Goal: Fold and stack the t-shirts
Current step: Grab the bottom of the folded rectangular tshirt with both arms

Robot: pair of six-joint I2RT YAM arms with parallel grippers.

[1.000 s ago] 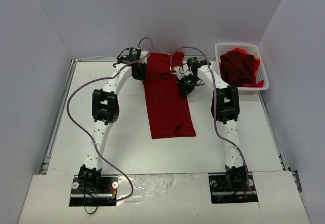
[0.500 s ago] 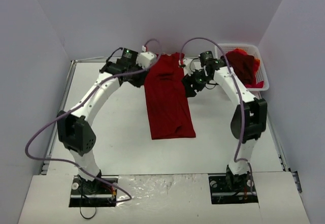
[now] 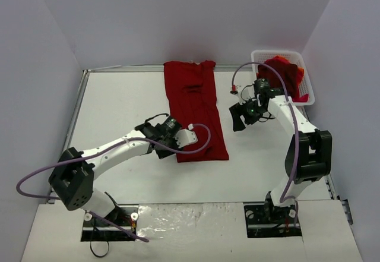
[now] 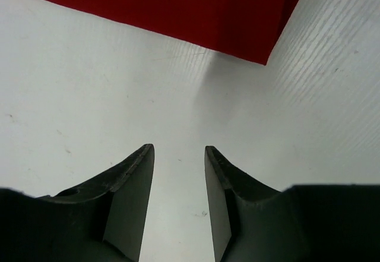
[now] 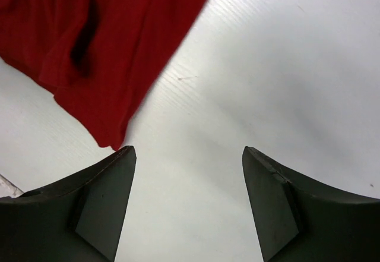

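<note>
- The t-shirt (image 3: 193,104) lies flat on the surface (image 3: 119,107), at the centre toward the far edge. It is folded lengthwise into a long narrow strip, and no sleeve shows at either side.
- Progress, as judged: the lengthwise folds of this garment appear complete. The crosswise fold that would shorten the strip is not yet made.
- The left tool (image 4: 178,155) hangs at the near left corner of the strip. Its fingers stand a narrow gap apart with nothing between them, and bare surface shows below.
- The right tool (image 5: 187,155) hangs just beside the right edge of the strip, about midway along it. Its fingers stand wide and empty, with the cloth edge ahead and to one side.
- The basket (image 3: 259,53), at the far right corner, holds a crumpled heap of further t-shirts (image 3: 279,76), dark red with some brighter red-orange. Their number cannot be told.
- No finished stack is visible anywhere, so most of the task appears to remain: one fold here, then every garment in the basket.
</note>
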